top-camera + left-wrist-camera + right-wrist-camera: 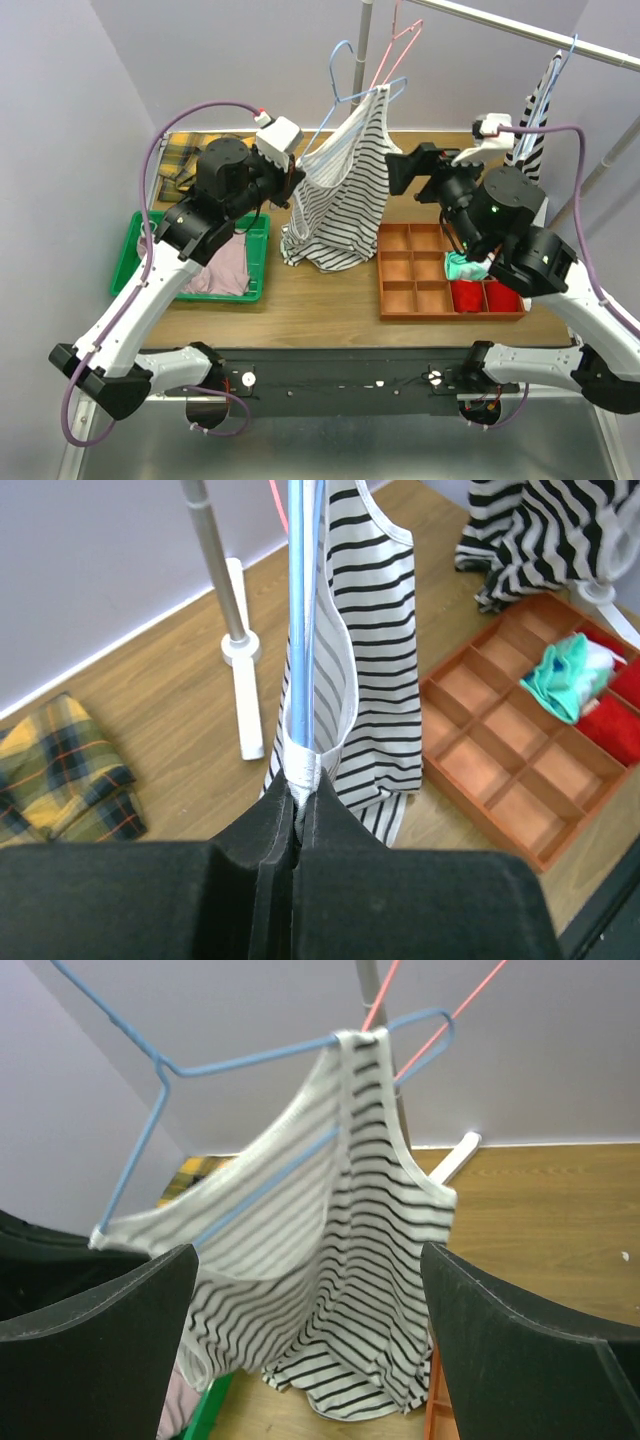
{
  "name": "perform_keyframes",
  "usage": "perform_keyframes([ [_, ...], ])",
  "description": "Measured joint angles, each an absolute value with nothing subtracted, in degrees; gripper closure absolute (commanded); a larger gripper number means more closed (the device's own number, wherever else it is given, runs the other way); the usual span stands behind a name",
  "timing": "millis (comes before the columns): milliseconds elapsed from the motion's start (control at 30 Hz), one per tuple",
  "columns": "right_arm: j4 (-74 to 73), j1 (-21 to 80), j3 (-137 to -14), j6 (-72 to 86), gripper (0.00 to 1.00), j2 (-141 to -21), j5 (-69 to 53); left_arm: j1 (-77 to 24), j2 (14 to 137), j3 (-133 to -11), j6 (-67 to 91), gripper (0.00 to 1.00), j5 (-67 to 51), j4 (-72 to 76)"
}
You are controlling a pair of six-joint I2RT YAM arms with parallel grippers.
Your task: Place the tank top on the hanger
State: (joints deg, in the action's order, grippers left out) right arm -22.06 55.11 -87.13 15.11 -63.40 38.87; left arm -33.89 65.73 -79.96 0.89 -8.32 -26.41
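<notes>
The tank top (345, 195), white with thin dark stripes, hangs on the light-blue hanger (338, 75) above the table's middle, its hem resting on the wood. One strap sits over the hanger's right end, the other at its left corner. My left gripper (297, 178) is shut on that left corner; in the left wrist view the gripper (303, 785) pinches the white strap of the tank top (375, 680) together with the hanger wire (303, 600). My right gripper (393, 170) is open and empty just right of the top. In the right wrist view it (310, 1345) faces the tank top (350, 1260) and hanger (245, 1058).
A pink hanger (395, 40) and a rack pole (364, 40) stand behind. A bold-striped garment (538, 110) hangs at the right. A yellow plaid shirt (180, 160) lies back left. A green tray (258, 265) holds pink cloth. An orange compartment tray (410, 270) holds red and teal cloths.
</notes>
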Motion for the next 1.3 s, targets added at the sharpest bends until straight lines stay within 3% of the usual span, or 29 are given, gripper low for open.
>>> perform_keyframes([
  [267,-22.33,55.11,-78.28,20.01,0.0,-57.12,40.47,-33.89,72.12,-89.21,1.72,1.0,-4.14,-28.36],
  [867,-25.85,55.11,-65.32,27.31,0.01,-56.88,41.71,-37.21,81.52,-100.38,1.69,1.0,-3.38,-30.35],
  [1067,-23.92,55.11,-56.34,29.85,0.24,-58.19,39.97,-38.74,87.46,-111.11,1.28,1.0,-2.13,-32.27],
  [1300,-11.16,55.0,-50.48,30.13,0.26,-71.05,31.48,-40.77,92.01,-120.66,0.6,1.0,-1.43,-34.13],
])
